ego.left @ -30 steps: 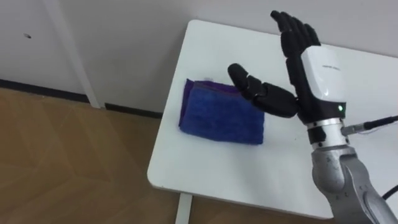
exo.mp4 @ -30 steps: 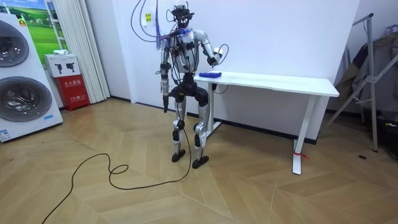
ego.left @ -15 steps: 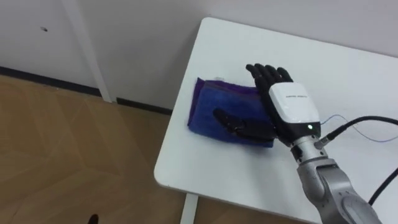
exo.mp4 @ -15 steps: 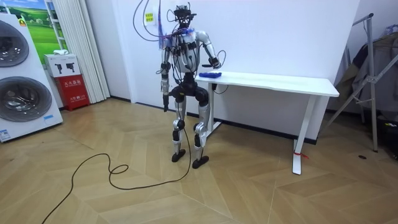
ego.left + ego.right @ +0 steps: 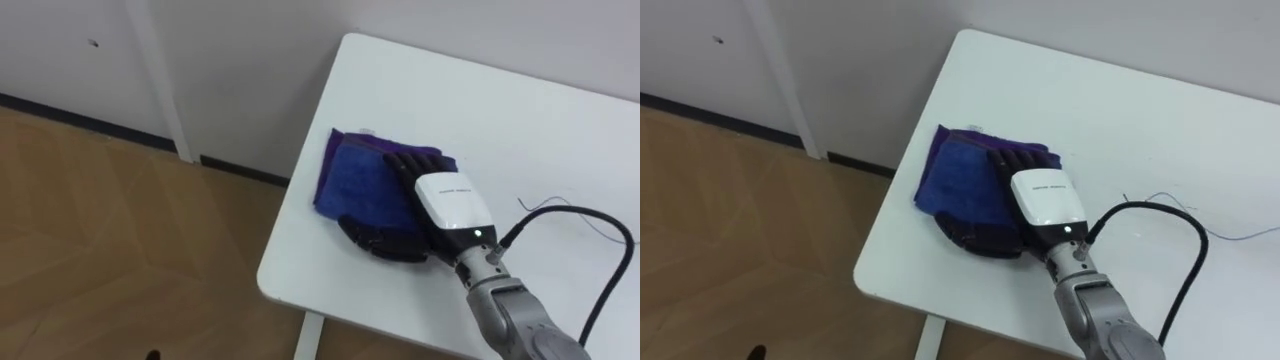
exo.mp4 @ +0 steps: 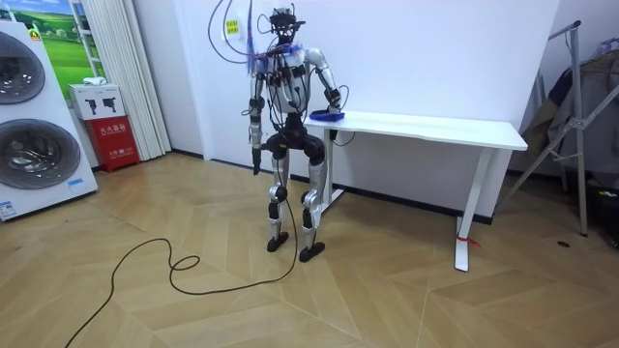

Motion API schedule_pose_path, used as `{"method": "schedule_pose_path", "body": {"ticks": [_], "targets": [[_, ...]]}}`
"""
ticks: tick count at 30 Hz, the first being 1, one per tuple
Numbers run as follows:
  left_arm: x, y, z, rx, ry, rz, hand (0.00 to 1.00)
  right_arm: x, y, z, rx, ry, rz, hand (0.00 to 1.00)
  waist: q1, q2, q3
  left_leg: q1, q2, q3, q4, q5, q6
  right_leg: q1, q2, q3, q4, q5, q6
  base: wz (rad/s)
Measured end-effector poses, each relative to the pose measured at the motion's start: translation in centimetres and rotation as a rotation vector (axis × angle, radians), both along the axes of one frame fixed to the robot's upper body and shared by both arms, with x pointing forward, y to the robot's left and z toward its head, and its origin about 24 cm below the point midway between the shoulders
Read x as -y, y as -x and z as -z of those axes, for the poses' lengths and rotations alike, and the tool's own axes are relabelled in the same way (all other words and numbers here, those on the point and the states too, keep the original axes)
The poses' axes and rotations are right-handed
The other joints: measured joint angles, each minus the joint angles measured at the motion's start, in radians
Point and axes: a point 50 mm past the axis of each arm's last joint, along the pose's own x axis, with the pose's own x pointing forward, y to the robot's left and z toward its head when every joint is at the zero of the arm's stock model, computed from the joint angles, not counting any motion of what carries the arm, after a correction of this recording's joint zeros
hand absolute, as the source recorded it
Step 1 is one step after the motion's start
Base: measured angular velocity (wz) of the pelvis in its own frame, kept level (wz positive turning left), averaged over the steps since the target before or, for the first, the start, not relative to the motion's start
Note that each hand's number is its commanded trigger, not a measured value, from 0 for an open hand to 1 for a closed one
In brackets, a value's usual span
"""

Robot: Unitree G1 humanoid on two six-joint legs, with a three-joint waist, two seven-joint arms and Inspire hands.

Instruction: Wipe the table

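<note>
A folded blue cloth (image 5: 355,175) with a purple edge lies near the left end of the white table (image 5: 520,120). My right hand (image 5: 445,205) comes in from the lower right and lies flat on the cloth's right half, fingers straight and spread over it. Its thumb rests along the cloth's near edge. The right eye view gives the same picture: the cloth (image 5: 952,172) under the right hand (image 5: 1045,205). In the room view I stand at the table's end, right arm reaching to the cloth (image 6: 326,115). My left hand (image 6: 256,152) hangs at my side.
The table's left edge and rounded front corner (image 5: 275,285) are close to the cloth, with wooden floor (image 5: 110,240) below. A white wall and skirting run behind. A thin wire (image 5: 590,225) lies on the tabletop to the right. Washing machines (image 6: 34,126) stand at the room view's left.
My right hand has come down from raised above the table onto the blue cloth and now lies flat on it. The eye view has shifted a little.
</note>
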Motion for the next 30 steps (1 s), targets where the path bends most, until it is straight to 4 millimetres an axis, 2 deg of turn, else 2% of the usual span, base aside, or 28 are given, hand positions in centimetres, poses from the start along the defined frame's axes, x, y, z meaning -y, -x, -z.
{"method": "schedule_pose_path", "body": {"ticks": [20, 30], "targets": [[-0.02, -0.05, -0.01, 0.001, -0.008, -0.003, 0.0, 0.35, 0.23, 0.69, -0.024, 0.029, 0.004, 0.0, -0.002, 0.002, 0.001, -0.002, -0.003, -0.006, 0.009, 0.0, 0.0, 0.004, -0.002, -0.009, 0.001, 0.0, 0.0, 0.01], [-0.02, 0.84, 0.1, -0.023, -0.012, -0.013, 0.0, 0.16, 0.07, 0.02, 0.075, 0.079, -0.039, 0.0, -0.004, 0.016, -0.0045, -0.004, -0.004, -0.012, 0.009, 0.0, 0.0, 0.005, -0.002, -0.007, 0.001, 0.0, 0.0, 0.0]]}}
